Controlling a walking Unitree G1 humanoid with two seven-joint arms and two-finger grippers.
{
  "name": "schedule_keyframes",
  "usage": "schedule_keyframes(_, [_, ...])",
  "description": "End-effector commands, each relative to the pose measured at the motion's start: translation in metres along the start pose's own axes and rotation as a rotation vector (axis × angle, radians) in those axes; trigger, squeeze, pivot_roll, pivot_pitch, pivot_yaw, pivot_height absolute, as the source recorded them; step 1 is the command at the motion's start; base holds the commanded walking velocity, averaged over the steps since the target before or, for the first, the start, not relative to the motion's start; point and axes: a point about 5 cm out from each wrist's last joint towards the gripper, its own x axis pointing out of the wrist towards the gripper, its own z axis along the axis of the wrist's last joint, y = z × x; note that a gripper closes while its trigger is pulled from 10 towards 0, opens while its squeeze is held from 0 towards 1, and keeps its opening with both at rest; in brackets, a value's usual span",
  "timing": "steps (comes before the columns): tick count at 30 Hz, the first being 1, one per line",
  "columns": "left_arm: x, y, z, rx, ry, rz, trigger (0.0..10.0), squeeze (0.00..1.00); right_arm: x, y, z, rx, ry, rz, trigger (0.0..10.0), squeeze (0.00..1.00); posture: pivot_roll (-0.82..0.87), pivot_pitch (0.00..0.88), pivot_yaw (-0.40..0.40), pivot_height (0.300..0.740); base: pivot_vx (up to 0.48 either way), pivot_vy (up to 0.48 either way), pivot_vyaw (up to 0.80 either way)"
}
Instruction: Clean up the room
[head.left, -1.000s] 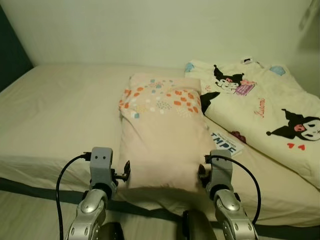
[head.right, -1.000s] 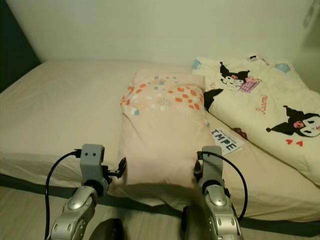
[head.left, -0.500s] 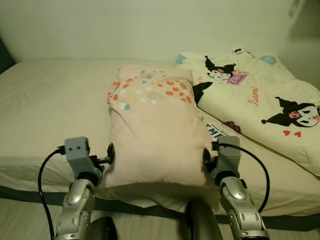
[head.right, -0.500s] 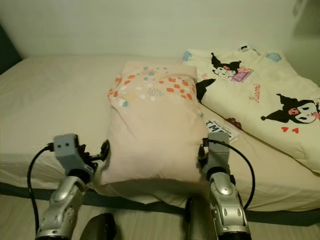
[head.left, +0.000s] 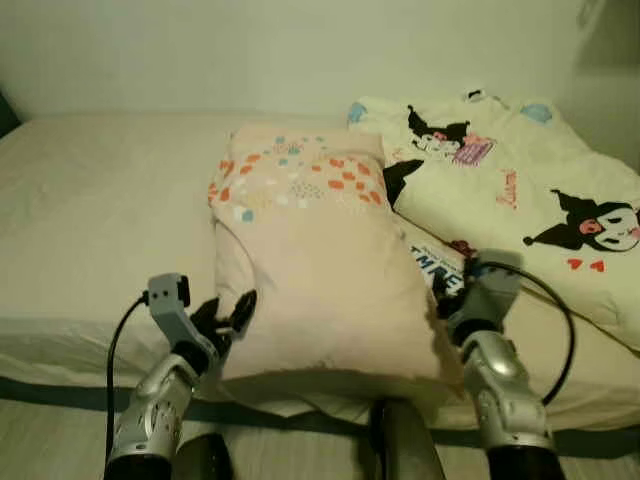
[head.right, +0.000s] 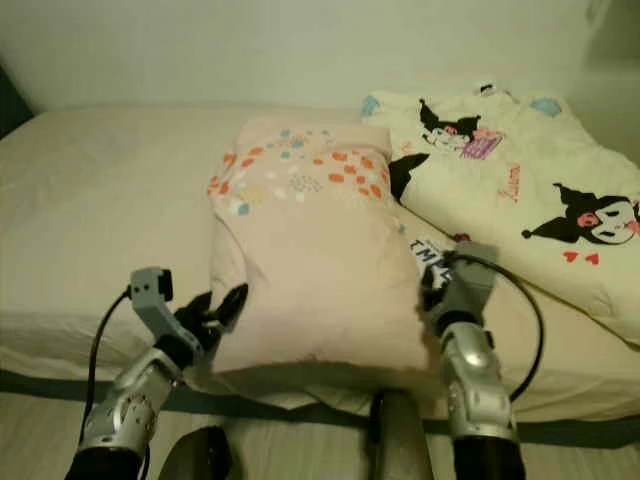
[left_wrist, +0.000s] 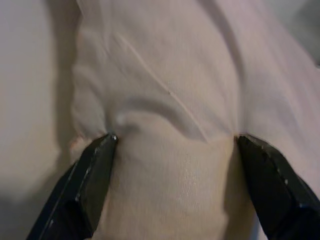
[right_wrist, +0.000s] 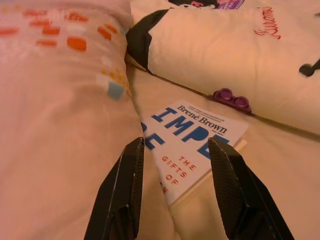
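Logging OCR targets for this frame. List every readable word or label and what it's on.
"Brené Brown": book cover, small dark print.
"IMPE": same cover, large blue letters, cut off by the pillow.
"THE GIFTS OF": same cover, red letters, partly hidden.
Red cursive word on the cartoon blanket: too blurred to read.

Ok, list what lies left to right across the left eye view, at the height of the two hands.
Left hand → pink pillow → book → right hand → cartoon-print blanket.

Bedroom, domestic: bed with cream sheet, patterned pillow, cartoon-print duvet, paperback book, plain wall.
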Motion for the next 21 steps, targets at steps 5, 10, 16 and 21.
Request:
schedule_keyframes(5, [0.006, 0.006, -0.003, -0.027, 0.052, -0.04, 10.0, 1.0, 0.013, -0.009, -0.012, 0.095, 0.1, 0.05, 10.0, 0.0, -0.16, 0.178, 0.05, 0.551, 0.0, 0.0, 0.0])
schedule_keyframes(10, [0.012, 0.005, 0.002, -0.069, 0.04, -0.064, 10.0, 1.0, 0.014, -0.01, -0.035, 0.133, 0.279, 0.101, 10.0, 0.0, -0.16, 0.18, 0.051, 0.551, 0.0, 0.0, 0.0])
schedule_keyframes(16, [0.013, 0.005, 0.002, -0.074, 0.053, -0.096, 10.0, 0.0, 0.01, -0.002, -0.046, 0.186, 0.355, 0.228, 10.0, 0.0, -0.15, 0.177, 0.052, 0.551, 0.0, 0.0, 0.0])
schedule_keyframes(21, [0.007, 0.005, -0.005, -0.077, 0.076, -0.147, 0.0, 0.0, 0.001, 0.009, -0.058, 0.178, 0.417, 0.382, 10.0, 0.0, -0.15, 0.173, 0.04, 0.551, 0.0, 0.0, 0.0])
